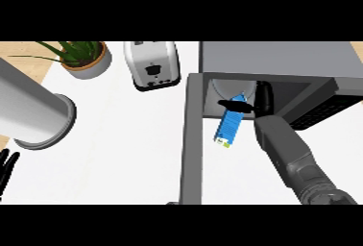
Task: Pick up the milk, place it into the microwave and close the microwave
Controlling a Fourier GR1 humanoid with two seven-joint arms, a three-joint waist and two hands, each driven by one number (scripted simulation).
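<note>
The milk is a blue carton with a white and green end, tilted at the mouth of the open microwave. My right hand is open beside its upper end, thumb across the carton's top, and reaches into the cavity. The carton's lower end hangs out over the counter in front of the opening. The microwave door stands swung open to the left, seen edge-on as a long grey bar. Only the fingertips of my left hand show at the left edge, straight and pointing up.
A toaster stands at the back, just left of the microwave. A potted plant sits at the back left. A large grey cylinder lies at the left. The white counter spreads between the cylinder and the door.
</note>
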